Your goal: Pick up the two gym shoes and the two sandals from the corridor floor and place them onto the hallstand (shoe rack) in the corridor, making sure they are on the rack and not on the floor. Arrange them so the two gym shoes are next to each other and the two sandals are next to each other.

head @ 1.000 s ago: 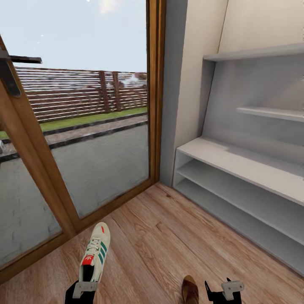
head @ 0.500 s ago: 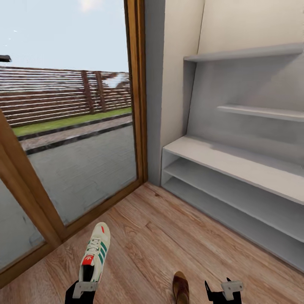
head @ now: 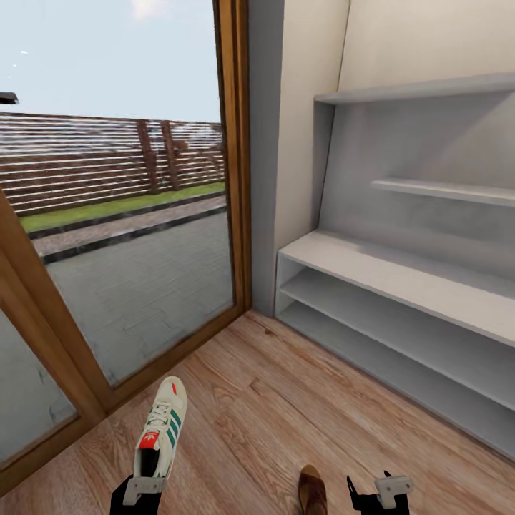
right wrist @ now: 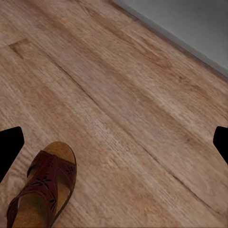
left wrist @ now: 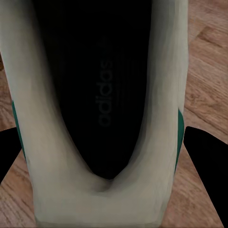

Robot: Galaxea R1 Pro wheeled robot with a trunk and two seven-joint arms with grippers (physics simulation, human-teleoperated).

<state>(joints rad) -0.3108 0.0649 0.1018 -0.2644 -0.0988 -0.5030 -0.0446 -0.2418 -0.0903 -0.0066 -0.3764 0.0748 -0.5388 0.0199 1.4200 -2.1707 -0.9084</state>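
Cream-white with green stripes and a red tongue patch, a gym shoe (head: 162,429) sits in the left gripper (head: 140,493) at the bottom of the head view. Its long axis runs away from the robot, toe pointing forward toward the glass door (head: 121,236) and tipped slightly right. In the left wrist view the shoe (left wrist: 102,114) fills the space between the two dark fingers (left wrist: 206,166), which press its green-striped sides near the heel; the dark insole faces the camera. The claw is clamped on the shoe.

A brown sandal (head: 312,491) lies flat on the floor (head: 286,415), just left of the right gripper (head: 379,493) and apart from it. Its long axis also runs roughly away from the robot; which end is the toe cannot be told from the head view. In the right wrist view the sandal (right wrist: 42,194) shows a tan insole and a dark cut-out strap, lying on bare planks, with the fingers (right wrist: 9,147) set wide apart and nothing between them.

Light brown wood planks with clear grain run diagonally across the floor. To the right stands the white rack (head: 400,315), with a flat top, two open shelf levels, a pale back panel and a long shelf (head: 422,89) above; a shorter ledge sits between. The wood-framed door looks out on paving, grass and a slatted fence.
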